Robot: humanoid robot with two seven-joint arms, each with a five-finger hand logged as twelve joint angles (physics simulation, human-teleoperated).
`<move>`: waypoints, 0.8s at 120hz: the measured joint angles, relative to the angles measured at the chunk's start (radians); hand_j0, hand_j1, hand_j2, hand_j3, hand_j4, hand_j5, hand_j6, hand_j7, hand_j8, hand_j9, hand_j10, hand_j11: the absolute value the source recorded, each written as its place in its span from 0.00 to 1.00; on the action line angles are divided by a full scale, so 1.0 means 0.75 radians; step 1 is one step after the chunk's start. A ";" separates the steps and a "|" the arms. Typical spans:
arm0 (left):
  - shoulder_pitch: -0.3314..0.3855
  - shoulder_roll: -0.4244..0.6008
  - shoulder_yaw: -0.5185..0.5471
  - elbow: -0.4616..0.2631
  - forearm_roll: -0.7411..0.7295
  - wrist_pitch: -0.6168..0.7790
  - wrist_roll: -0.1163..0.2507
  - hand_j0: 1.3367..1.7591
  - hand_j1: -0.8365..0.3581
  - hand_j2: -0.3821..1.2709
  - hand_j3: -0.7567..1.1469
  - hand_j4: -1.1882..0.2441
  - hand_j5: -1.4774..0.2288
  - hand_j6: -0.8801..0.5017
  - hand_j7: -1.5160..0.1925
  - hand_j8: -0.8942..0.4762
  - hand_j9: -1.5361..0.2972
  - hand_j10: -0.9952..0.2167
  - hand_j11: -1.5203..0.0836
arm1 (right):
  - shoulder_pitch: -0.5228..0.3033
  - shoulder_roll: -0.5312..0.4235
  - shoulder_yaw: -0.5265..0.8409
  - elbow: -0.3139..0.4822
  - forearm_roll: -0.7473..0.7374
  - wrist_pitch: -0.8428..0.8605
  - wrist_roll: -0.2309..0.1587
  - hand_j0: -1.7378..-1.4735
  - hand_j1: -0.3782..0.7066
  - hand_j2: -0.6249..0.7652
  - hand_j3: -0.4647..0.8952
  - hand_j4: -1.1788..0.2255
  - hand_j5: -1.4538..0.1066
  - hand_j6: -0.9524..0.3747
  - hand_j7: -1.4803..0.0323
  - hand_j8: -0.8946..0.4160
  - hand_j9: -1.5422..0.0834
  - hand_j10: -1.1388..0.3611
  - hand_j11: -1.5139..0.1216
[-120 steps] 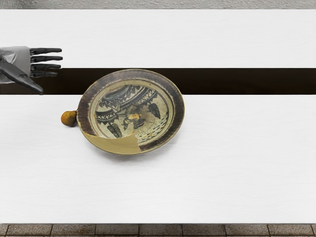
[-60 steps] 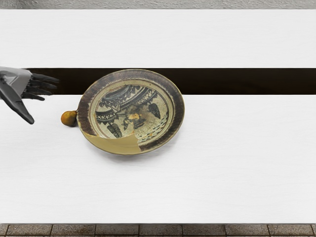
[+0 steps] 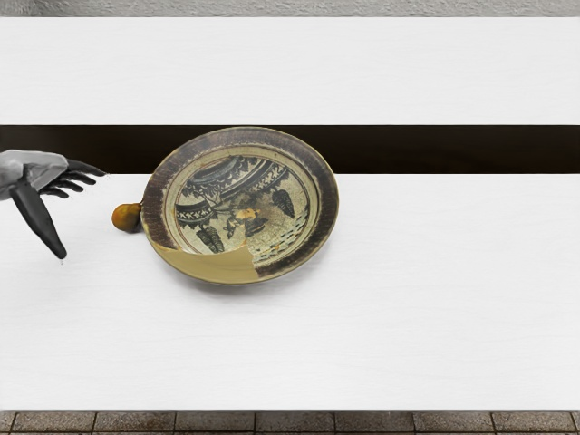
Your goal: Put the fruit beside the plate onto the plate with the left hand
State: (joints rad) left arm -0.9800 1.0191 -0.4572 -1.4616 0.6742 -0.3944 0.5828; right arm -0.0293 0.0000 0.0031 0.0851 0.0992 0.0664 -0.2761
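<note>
Desk (image 3: 435, 308) carries a patterned plate (image 3: 313, 177), off to the right of the left hand (image 3: 38, 181). The hand's fingers are partly curled, holding nothing. Small orange-brown fruit (image 3: 126, 217) sits right of the hand, untouched, against the plate's left rim.

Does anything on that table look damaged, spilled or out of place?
The decorated plate has a plain tan patch at its lower left rim where the painted pattern breaks off, like wear or a repair. The small fruit lies on the table beside its left rim. Nothing spilled.

bright, even render; soft shadows, sharp throughout.
</note>
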 joint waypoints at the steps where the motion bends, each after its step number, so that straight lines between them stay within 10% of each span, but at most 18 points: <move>1: 0.000 0.000 0.001 -0.001 0.005 0.007 0.000 0.76 0.92 0.24 0.40 0.78 0.81 0.58 0.83 0.60 0.79 0.76 0.89 | 0.000 0.000 0.000 0.000 0.000 0.000 0.000 0.30 0.03 0.45 0.34 0.84 0.93 0.72 0.98 0.68 0.95 0.76 0.93; 32: 0.035 -0.054 0.033 -0.012 0.086 0.185 -0.175 0.76 0.94 0.24 0.40 0.79 0.83 0.59 0.85 0.61 0.80 0.77 0.91 | 0.001 0.000 0.001 0.001 0.001 0.001 0.000 0.30 0.03 0.45 0.34 0.84 0.93 0.72 0.98 0.68 0.95 0.76 0.93; 96: 0.188 -0.077 0.062 -0.007 0.258 0.484 -0.210 0.76 0.97 0.24 0.40 0.81 0.85 0.61 0.87 0.63 0.82 0.80 0.93 | 0.002 0.000 0.002 0.001 0.001 0.001 0.000 0.30 0.03 0.45 0.34 0.84 0.93 0.72 0.98 0.68 0.95 0.76 0.93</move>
State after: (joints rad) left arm -0.8390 0.9613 -0.4104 -1.4667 0.8676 -0.0312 0.4251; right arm -0.0277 0.0000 0.0046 0.0859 0.0997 0.0675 -0.2763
